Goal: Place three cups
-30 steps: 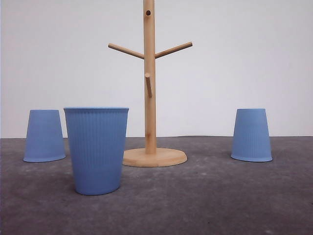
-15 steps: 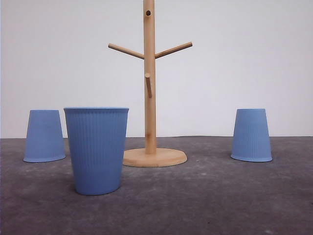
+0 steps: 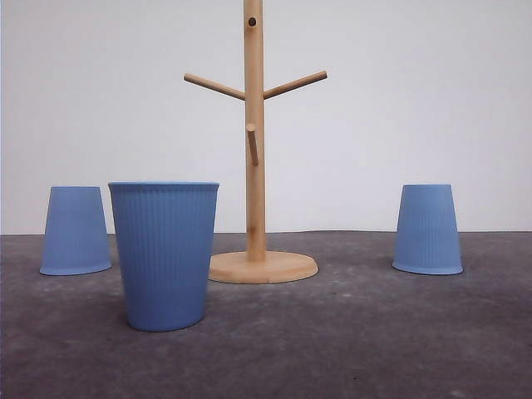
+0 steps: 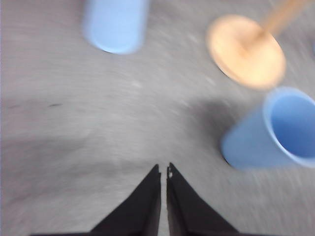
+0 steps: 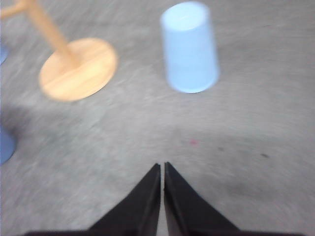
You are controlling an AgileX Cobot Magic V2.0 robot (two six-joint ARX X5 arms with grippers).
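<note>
Three light-blue ribbed cups stand on the grey table. One upright cup is nearest, left of centre; it also appears in the left wrist view, mouth up. An upside-down cup stands at the far left, blurred in the left wrist view. Another upside-down cup stands at the right, seen in the right wrist view. My left gripper is shut with nothing in it, above bare table short of the cups. My right gripper is shut too, empty, short of the right cup.
A wooden mug tree with three pegs stands mid-table on a round base, between the cups. Its base also appears in both wrist views. A plain white wall is behind the table.
</note>
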